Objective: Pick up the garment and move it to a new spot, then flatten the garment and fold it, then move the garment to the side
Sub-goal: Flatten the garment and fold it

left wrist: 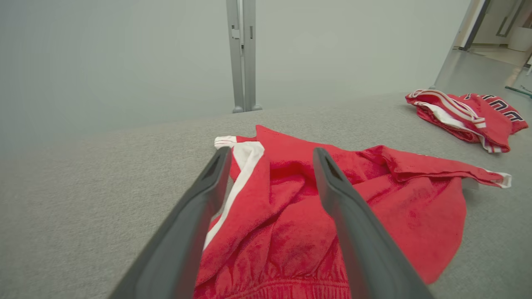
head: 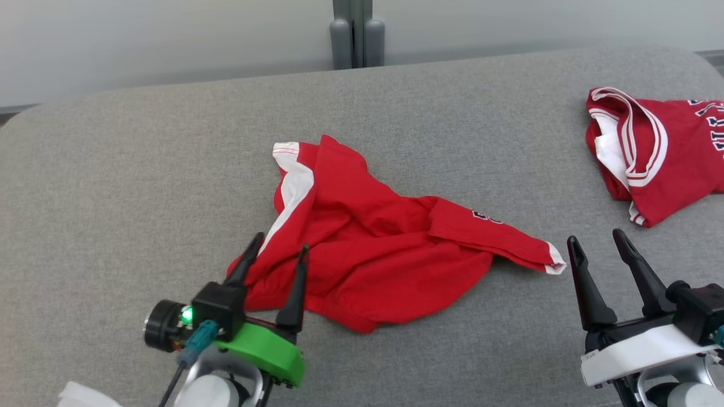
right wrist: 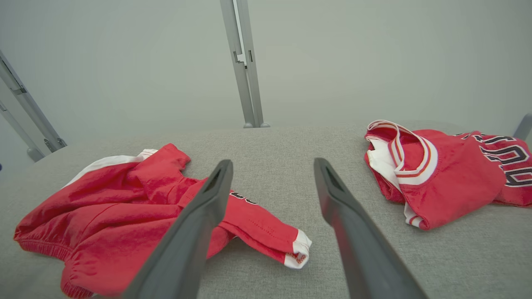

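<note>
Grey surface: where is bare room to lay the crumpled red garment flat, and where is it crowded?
Widest bare patch: the grey surface left of the crumpled red garment. Also free: the far strip between it and the grey posts, and the gap between it and the folded red jersey. Crowded: the far right, around the jersey.

grey padded surface, crumpled red jersey, metal post
</note>
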